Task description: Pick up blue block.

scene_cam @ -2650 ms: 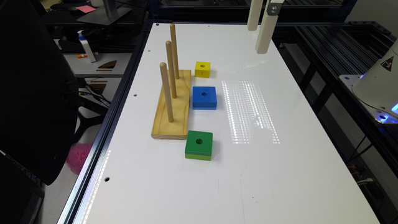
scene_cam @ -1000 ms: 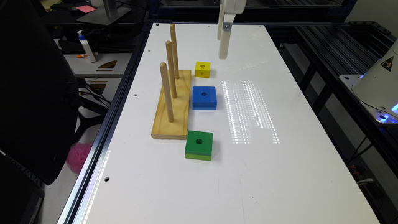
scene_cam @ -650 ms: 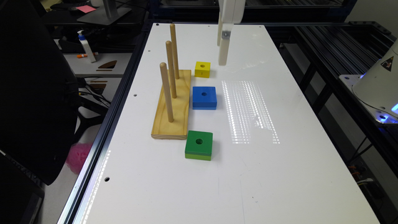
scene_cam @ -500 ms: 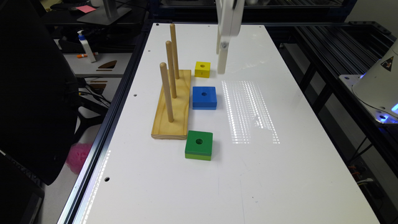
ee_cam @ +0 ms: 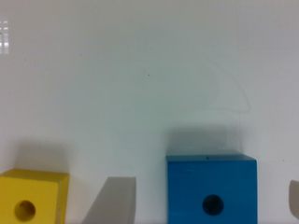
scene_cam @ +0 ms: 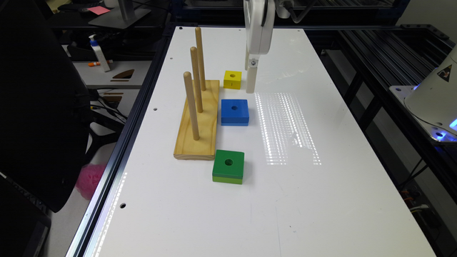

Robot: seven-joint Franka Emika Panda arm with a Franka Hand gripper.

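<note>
A white table (scene_cam: 292, 200) with a smooth, glossy top is shown, on which a patch of reflected light is seen. At its centre the blue block (scene_cam: 234, 111) is laid flat: a square wooden piece with a round centre hole, set just beside the long edge of a pale wooden peg base (scene_cam: 198, 121). Three upright round dowels (scene_cam: 191, 105) are carried by that base; nothing is threaded on them. At 12 o'clock from the blue block a smaller yellow block (scene_cam: 232, 79), also drilled through, is placed; at 6 o'clock a green block (scene_cam: 228, 166) with a lighter lower layer is found, near the base's end.

The gripper (scene_cam: 251, 80) is held above the table at 1 o'clock from the blue block, just beside the yellow one, touching neither. In the wrist view the fingers (ee_cam: 114, 200) are seen spread apart, with the blue block (ee_cam: 211, 190) lying between them and the yellow block (ee_cam: 31, 198) outside one finger.
</note>
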